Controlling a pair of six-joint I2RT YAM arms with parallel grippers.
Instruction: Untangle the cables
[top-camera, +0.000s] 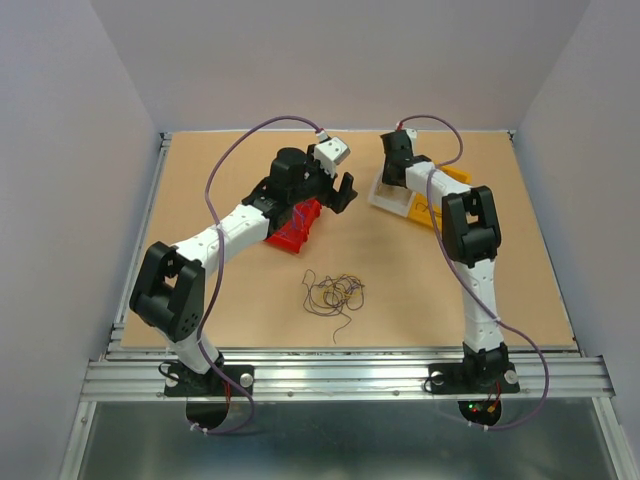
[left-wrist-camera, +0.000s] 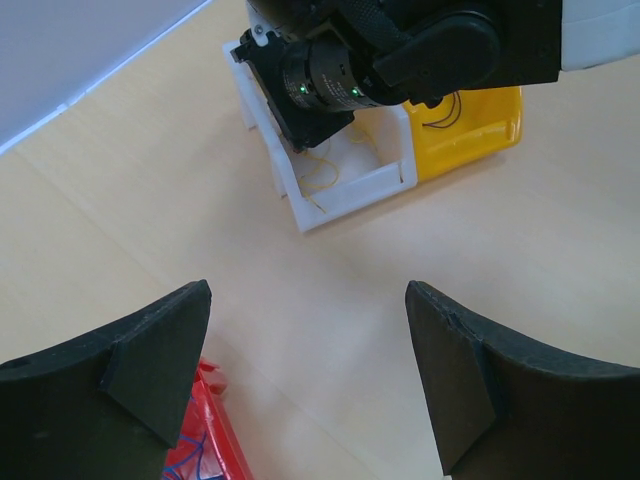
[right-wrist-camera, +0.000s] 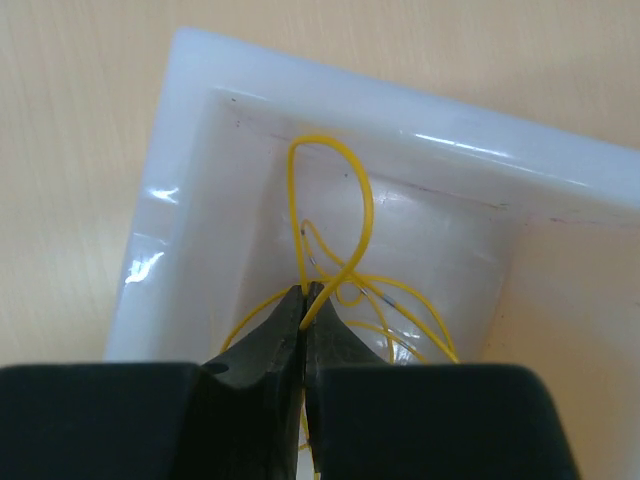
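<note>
A loose clump of thin cables (top-camera: 335, 294) in purple, tan and dark brown lies on the table between the arms. My right gripper (right-wrist-camera: 306, 290) is shut on a yellow cable (right-wrist-camera: 345, 215) and holds it inside the white bin (right-wrist-camera: 200, 150); several yellow loops lie in that bin. My left gripper (left-wrist-camera: 308, 300) is open and empty, above the table beside the red bin (left-wrist-camera: 205, 440), which holds blue wires. In the top view the left gripper (top-camera: 343, 192) hovers beside the red bin (top-camera: 293, 228) and the right gripper (top-camera: 392, 160) is over the white bin (top-camera: 385, 196).
A yellow bin (top-camera: 440, 200) stands beside the white bin at the back right; in the left wrist view it (left-wrist-camera: 480, 125) holds a dark wire. Metal rails (top-camera: 340, 375) run along the near table edge. Grey walls surround the table.
</note>
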